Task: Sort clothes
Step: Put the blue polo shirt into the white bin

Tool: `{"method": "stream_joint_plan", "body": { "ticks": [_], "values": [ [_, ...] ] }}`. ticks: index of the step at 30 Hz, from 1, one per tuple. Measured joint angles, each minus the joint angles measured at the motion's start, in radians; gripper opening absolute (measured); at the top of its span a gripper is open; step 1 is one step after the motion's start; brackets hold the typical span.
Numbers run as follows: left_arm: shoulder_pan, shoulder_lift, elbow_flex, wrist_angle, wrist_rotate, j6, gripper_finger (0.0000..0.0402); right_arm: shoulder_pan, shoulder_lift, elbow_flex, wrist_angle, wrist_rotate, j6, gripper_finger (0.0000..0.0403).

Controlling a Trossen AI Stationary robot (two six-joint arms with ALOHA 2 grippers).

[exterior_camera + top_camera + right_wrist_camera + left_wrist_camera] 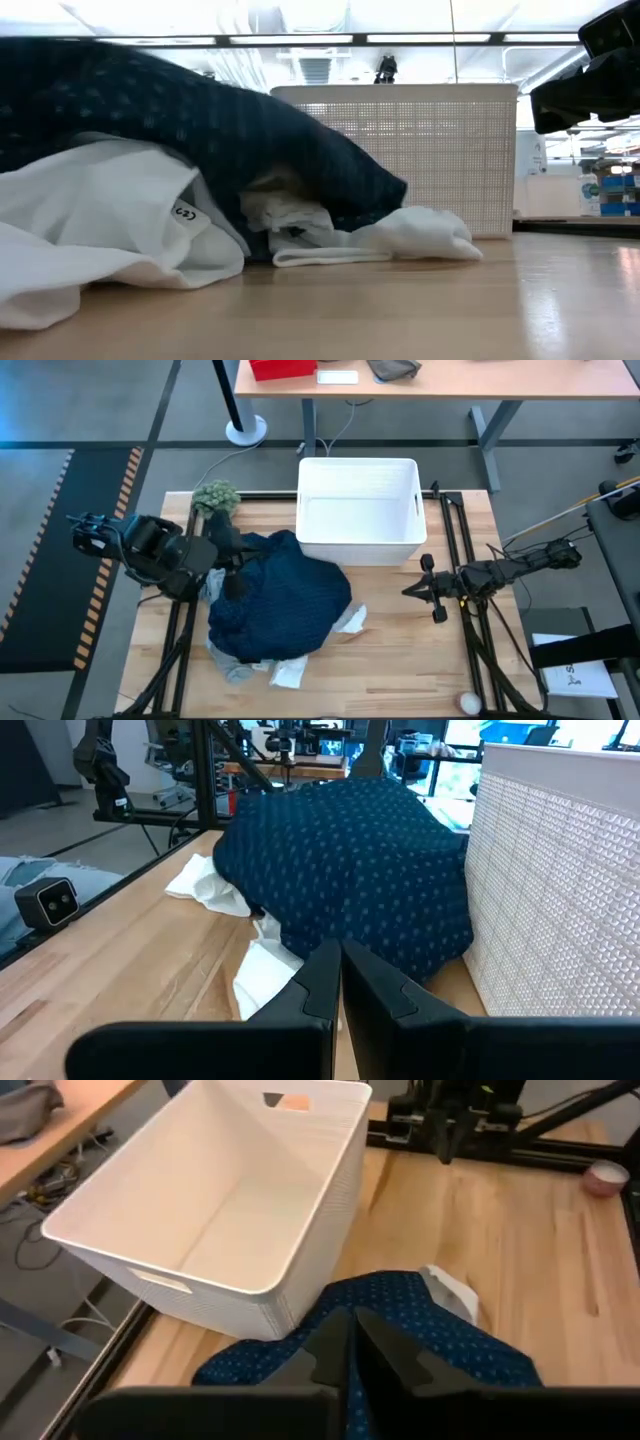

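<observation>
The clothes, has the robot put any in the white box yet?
Not yet. The white bin looks empty. All the clothes sit in one pile beside it, the dotted navy garment on top. The left gripper is over the pile, jaws shut; the right gripper waits aside. All sorting remains.

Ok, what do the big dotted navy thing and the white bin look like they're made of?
The large navy dotted garment looks like soft woven fabric: it drapes in folds, matte. The white rectangular bin seems rigid moulded plastic, with a textured, woven-pattern outer wall and smooth inside.
</observation>
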State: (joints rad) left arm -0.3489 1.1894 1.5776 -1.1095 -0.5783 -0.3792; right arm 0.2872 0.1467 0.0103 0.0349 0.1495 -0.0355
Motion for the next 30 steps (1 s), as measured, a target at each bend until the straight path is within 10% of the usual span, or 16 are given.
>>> {"method": "stream_joint_plan", "body": {
  "ticks": [19, 30],
  "values": [
    [-0.002, 0.281, -0.038, -0.156, 0.125, -0.020, 0.0190, 0.000, 0.000, 0.000, 0.000, 0.000, 0.000, 0.0000],
    [0.009, 0.178, -0.305, -0.036, 0.161, -0.214, 0.0257, 0.000, 0.000, 0.000, 0.000, 0.000, 0.001, 0.0000]
  ]
}}
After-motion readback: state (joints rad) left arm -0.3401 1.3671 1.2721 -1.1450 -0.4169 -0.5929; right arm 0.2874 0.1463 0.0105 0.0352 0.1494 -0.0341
